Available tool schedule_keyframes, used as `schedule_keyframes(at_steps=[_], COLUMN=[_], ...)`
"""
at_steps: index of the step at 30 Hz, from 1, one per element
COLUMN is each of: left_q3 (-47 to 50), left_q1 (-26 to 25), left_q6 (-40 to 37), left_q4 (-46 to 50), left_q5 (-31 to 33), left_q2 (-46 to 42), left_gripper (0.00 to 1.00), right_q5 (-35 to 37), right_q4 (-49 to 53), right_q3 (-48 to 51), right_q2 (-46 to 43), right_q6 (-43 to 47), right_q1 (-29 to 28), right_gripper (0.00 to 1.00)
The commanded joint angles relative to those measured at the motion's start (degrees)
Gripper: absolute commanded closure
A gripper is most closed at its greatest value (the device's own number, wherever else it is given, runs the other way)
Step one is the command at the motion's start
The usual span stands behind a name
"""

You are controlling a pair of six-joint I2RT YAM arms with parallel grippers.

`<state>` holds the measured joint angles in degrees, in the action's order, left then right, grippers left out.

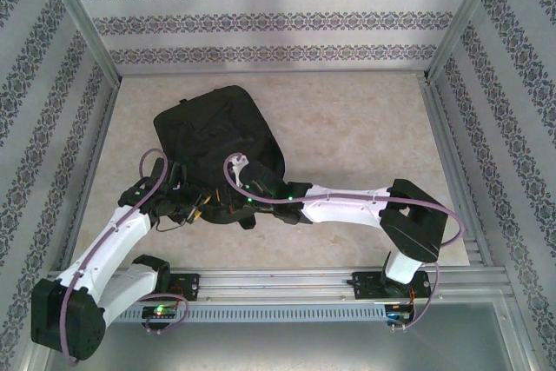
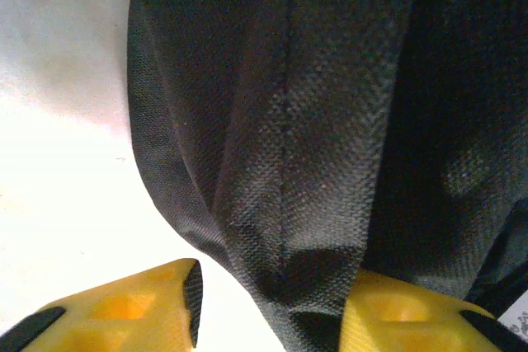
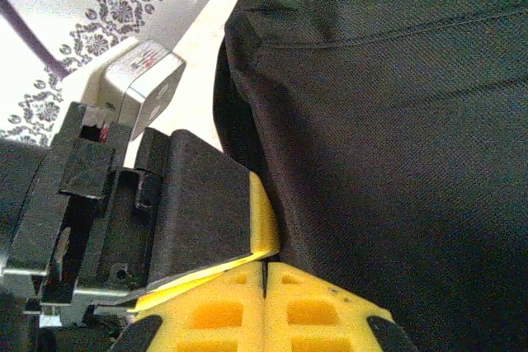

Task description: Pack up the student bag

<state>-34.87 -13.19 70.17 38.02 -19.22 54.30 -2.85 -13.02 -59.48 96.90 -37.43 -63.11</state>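
Black student bag (image 1: 213, 132) fabric sits between half-parted left pincer (image 2: 274, 290); right pincer (image 3: 264, 269) closed.

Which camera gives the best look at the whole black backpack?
The top external view: nearly the whole student bag shows there, lying on the table. The left wrist view shows a fabric fold between yellow fingers; the right wrist view, a seamed fabric edge.

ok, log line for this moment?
bag on table | left gripper open around bag fold | right gripper shut at bag edge
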Motion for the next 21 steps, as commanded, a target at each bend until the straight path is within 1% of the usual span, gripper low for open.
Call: schedule_keyframes(at_steps=[1, 4, 6, 11, 14, 18, 21], left_q3=[1.0, 0.8, 0.0, -1.3, -1.5, -1.4, -1.5], left_q1=[-0.6, -0.7, -0.7, -0.6, -0.4, -0.2, -0.3], left_q6=[-0.9, -2.0, -2.9, -4.6, -5.2, -5.9, -6.8], left_q4=[-1.3, -0.4, 1.1, 4.4, 5.1, 5.4, 6.0], left_q5=[2.3, 3.3, 4.1, 6.9, 7.0, 7.2, 7.6], left_q2=[0.6, 0.2, 0.2, -1.3, -1.2, -1.2, -1.4], left_gripper=[0.73, 0.93, 0.99, 1.0, 1.0, 1.0, 1.0], right_q5=[1.5, 2.8, 3.6, 5.2, 6.7, 7.6, 6.7], right_q4=[1.5, 2.6, 2.8, 3.8, 3.9, 4.0, 4.3], right_q3=[0.8, 1.7, 2.7, 4.8, 6.6, 8.7, 9.6], right_q2=[-2.2, -3.7, -4.7, -7.5, -8.6, -10.1, -10.7], right_q6=[2.9, 4.2, 4.8, 6.8, 7.6, 8.0, 7.9], right_q1=[-0.9, -1.2, -1.2, -1.1, -0.7, 1.0, 3.3], right_gripper=[1.0, 1.0, 1.0, 1.0, 1.0, 1.0, 1.0])
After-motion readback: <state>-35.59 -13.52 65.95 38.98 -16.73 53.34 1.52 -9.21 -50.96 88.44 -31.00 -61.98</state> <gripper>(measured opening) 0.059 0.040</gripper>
